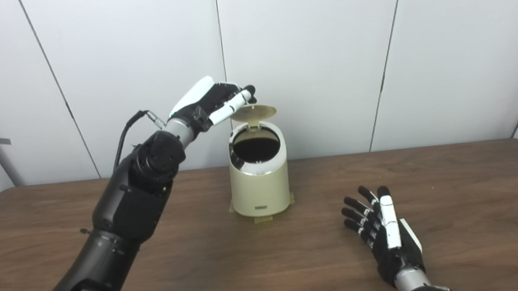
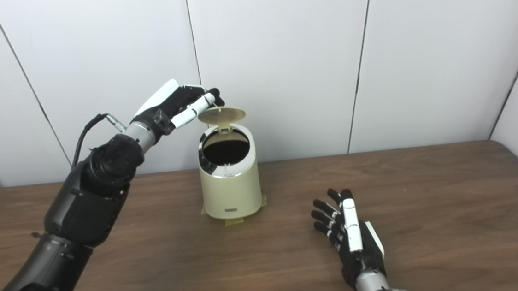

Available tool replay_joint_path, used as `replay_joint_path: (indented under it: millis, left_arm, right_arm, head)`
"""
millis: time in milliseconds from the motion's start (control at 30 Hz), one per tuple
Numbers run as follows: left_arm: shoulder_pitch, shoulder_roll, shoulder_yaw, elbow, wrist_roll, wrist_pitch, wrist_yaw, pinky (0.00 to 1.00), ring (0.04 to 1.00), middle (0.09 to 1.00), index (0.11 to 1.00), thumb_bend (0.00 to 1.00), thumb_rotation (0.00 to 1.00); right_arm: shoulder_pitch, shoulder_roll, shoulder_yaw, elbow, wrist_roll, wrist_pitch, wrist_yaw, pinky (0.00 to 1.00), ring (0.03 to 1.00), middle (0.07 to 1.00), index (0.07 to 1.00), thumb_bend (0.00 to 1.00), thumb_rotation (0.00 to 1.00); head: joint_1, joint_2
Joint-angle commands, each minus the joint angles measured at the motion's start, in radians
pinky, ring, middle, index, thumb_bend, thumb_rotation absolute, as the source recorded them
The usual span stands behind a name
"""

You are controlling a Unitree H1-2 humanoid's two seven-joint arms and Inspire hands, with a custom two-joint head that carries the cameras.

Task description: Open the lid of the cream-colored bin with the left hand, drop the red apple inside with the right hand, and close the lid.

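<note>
Reaching left hand [image 1: 216, 100] at raised lid [image 1: 253, 113]; right hand [image 1: 383, 230] flat, empty.

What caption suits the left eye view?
Left hand raised beside the open lid of the cream bin; right hand empty.

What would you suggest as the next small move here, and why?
Probably the left hand should press the lid down shut. The bin stands open, the right hand is open and empty over the table, and no apple shows, so it is likely already inside.
</note>
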State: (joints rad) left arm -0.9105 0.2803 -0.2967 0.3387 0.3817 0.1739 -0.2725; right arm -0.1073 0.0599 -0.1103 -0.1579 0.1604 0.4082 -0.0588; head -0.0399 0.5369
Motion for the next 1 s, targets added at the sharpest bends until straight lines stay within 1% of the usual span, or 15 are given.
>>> replay_joint_path:
  millis: [0,67,133,267,367,400,533,600,700,767,800,900,967]
  left_arm:
    - [-0.039,0.017,0.006,-0.035,0.017,-0.039,0.011,0.81,0.722,0.667,0.674,0.39,1.0]
    - [-0.032,0.02,-0.002,-0.047,0.033,-0.036,0.007,0.81,0.722,0.666,0.672,0.39,1.0]
    - [-0.023,0.028,-0.019,-0.069,0.065,-0.027,-0.001,0.8,0.731,0.672,0.672,0.42,1.0]
    - [0.006,0.043,-0.041,-0.119,0.098,-0.011,-0.036,0.76,0.731,0.683,0.676,0.45,1.0]
    - [0.025,0.058,-0.062,-0.147,0.13,-0.025,-0.058,0.72,0.718,0.69,0.682,0.44,1.0]
    - [0.031,0.063,-0.068,-0.154,0.137,-0.032,-0.061,0.72,0.716,0.69,0.681,0.43,1.0]
    - [0.049,0.071,-0.077,-0.163,0.158,-0.046,-0.072,0.75,0.734,0.711,0.682,0.4,1.0]
    - [0.054,0.08,-0.087,-0.167,0.17,-0.054,-0.095,0.76,0.753,0.73,0.689,0.4,1.0]
    - [0.051,0.1,-0.116,-0.184,0.202,-0.048,-0.147,0.78,0.783,0.757,0.716,0.41,1.0]
    - [0.05,0.111,-0.133,-0.193,0.228,-0.061,-0.161,0.78,0.793,0.76,0.728,0.43,1.0]
    - [0.046,0.121,-0.152,-0.196,0.251,-0.066,-0.178,0.77,0.793,0.76,0.733,0.43,1.0]
    - [0.034,0.14,-0.192,-0.207,0.307,-0.069,-0.231,0.81,0.839,0.814,0.779,0.49,1.0]
    - [0.034,0.142,-0.202,-0.214,0.329,-0.066,-0.251,0.86,0.867,0.842,0.799,0.5,1.0]
  right_arm:
    - [-0.032,0.007,-0.006,0.007,-0.006,0.007,-0.018,0.9,0.807,0.801,0.906,0.53,1.0]
    - [-0.034,0.01,-0.008,0.01,-0.008,0.008,-0.026,0.9,0.803,0.792,0.902,0.53,1.0]
    - [-0.035,0.012,-0.008,0.013,-0.014,0.005,-0.034,0.89,0.789,0.783,0.895,0.52,1.0]
    - [-0.036,-0.001,0.012,0.035,-0.04,-0.019,-0.026,0.87,0.776,0.778,0.889,0.53,1.0]
    - [-0.036,-0.008,0.025,0.044,-0.055,-0.028,-0.021,0.85,0.772,0.776,0.888,0.53,1.0]
    - [-0.037,-0.008,0.026,0.046,-0.056,-0.028,-0.021,0.85,0.774,0.777,0.889,0.53,1.0]
    - [-0.037,-0.007,0.026,0.041,-0.057,-0.024,-0.022,0.85,0.781,0.777,0.888,0.53,1.0]
    - [-0.037,-0.008,0.029,0.042,-0.066,-0.031,-0.024,0.85,0.778,0.773,0.885,0.53,1.0]
    - [-0.037,-0.021,0.05,0.059,-0.106,-0.06,-0.025,0.83,0.771,0.768,0.88,0.53,1.0]
    - [-0.038,-0.024,0.056,0.065,-0.117,-0.067,-0.026,0.84,0.773,0.767,0.875,0.55,1.0]
    - [-0.038,-0.023,0.056,0.067,-0.119,-0.066,-0.027,0.84,0.773,0.766,0.875,0.55,1.0]
    - [-0.039,-0.02,0.053,0.069,-0.116,-0.068,-0.026,0.84,0.774,0.766,0.875,0.54,1.0]
    - [-0.039,-0.021,0.054,0.071,-0.117,-0.07,-0.026,0.84,0.775,0.765,0.876,0.54,1.0]
  head:
    - [-0.001,0.0]
    - [-0.001,-0.002]
    - [-0.003,-0.003]
    - [-0.004,-0.004]
    - [-0.005,-0.005]
    - [-0.005,-0.005]
    - [-0.006,-0.004]
    - [-0.007,-0.001]
    - [-0.009,0.0]
    - [-0.009,0.0]
    - [-0.009,0.0]
    - [-0.01,0.002]
    - [-0.011,0.003]
